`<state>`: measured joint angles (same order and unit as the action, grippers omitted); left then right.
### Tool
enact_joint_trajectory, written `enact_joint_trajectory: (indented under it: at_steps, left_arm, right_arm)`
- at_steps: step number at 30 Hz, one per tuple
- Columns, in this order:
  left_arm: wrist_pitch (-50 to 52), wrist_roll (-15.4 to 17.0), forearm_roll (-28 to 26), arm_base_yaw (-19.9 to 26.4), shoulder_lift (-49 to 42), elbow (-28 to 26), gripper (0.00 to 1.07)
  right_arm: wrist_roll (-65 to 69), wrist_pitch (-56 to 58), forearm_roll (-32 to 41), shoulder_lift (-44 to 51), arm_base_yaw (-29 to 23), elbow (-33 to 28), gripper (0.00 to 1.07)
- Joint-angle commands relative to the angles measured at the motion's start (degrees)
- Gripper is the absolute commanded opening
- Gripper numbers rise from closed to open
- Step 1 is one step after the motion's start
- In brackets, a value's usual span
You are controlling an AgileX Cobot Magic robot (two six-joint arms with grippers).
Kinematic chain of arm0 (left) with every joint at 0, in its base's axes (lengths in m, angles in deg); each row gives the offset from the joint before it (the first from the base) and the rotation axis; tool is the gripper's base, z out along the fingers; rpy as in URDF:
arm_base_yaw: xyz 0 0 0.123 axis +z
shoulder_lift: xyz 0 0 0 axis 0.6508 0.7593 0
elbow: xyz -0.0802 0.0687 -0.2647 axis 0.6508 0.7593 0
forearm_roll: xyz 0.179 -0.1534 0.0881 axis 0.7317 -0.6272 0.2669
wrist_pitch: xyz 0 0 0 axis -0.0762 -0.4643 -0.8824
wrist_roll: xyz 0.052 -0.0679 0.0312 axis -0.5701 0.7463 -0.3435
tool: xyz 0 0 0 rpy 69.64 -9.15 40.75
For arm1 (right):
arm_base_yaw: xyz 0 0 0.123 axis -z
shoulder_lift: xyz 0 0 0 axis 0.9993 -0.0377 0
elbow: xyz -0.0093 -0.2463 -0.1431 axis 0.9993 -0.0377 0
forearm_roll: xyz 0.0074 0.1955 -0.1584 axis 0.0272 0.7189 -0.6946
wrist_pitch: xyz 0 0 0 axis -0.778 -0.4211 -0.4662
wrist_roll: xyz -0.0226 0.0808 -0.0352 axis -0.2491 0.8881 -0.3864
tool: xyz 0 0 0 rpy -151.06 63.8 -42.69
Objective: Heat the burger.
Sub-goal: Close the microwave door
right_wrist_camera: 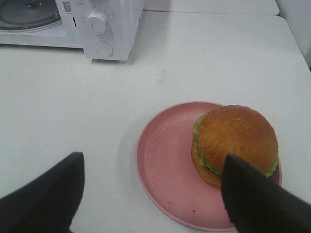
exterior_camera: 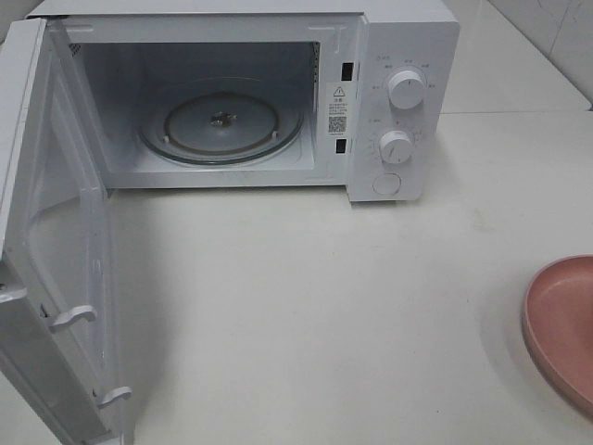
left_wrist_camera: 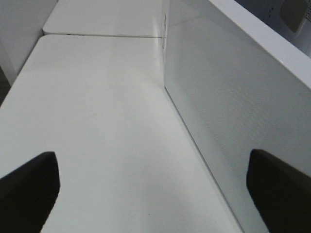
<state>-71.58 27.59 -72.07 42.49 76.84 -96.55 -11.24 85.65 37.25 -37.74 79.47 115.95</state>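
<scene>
Both grippers' jaws stood released as the burger sat on its pink plate beside the open microwave, awaiting a centred, gentle right gripper grasp.

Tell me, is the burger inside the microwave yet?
No, the burger sits on the pink plate on the table, and the microwave turntable is bare.
</scene>
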Motion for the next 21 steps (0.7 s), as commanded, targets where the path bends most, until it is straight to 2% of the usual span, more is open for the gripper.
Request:
enact_joint_trajectory:
  at_steps: [1, 2, 3, 4, 5, 6, 7, 8, 9, 15, 17, 21]
  left_arm:
    - [5.0, -0.1, 4.0, 0.1, 4.2, -1.7, 0.78]
    - [5.0, -0.1, 4.0, 0.1, 4.2, -1.7, 0.78]
    - [6.0, -0.1, 4.5, 0.1, 5.2, -1.7, 0.7]
    - [6.0, -0.1, 4.5, 0.1, 5.2, -1.7, 0.7]
    - [7.6, -0.1, 5.8, 0.1, 8.3, -1.7, 0.48]
    - [8.9, -0.1, 7.3, 0.1, 11.1, -1.7, 0.38]
    - [8.9, -0.1, 7.3, 0.1, 11.1, -1.7, 0.38]
    - [9.6, -0.1, 7.9, 0.1, 12.8, -1.7, 0.12]
    - [11.3, -0.3, 9.3, 0.1, 15.8, -1.6, 0.0]
    - [18.0, -0.2, 10.4, 0.1, 22.7, -1.6, 0.0]
    - [26.5, -0.3, 10.3, 0.1, 29.6, -1.6, 0.0]
    - [31.5, -0.3, 10.4, 0.1, 34.7, -1.5, 0.0]
  right_arm:
    - [-0.2, -0.3, 0.0, 1.6, 0.5, -0.1, 0.75]
    - [-0.2, -0.3, 0.0, 1.6, 0.5, -0.1, 0.75]
    - [-0.2, -0.3, 0.0, 1.6, 0.5, -0.1, 0.75]
    - [-0.2, -0.3, 0.0, 1.6, 0.5, -0.1, 0.75]
    - [-0.2, -0.3, 0.0, 1.6, 0.5, -0.1, 0.75]
    - [-0.2, -0.3, 0.0, 1.6, 0.5, -0.1, 0.75]
    - [-0.2, -0.3, 0.0, 1.6, 0.5, -0.1, 0.75]
    - [-0.2, -0.3, 0.0, 1.6, 0.5, -0.1, 0.75]
    - [-0.2, -0.3, 0.0, 1.6, 0.5, -0.1, 0.75]
    - [-0.2, -0.3, 0.0, 1.6, 0.5, -0.1, 0.75]
    - [-0.2, -0.3, 0.0, 1.6, 0.5, -0.1, 0.75]
    - [-0.2, -0.3, 0.0, 1.6, 0.5, -0.1, 0.75]
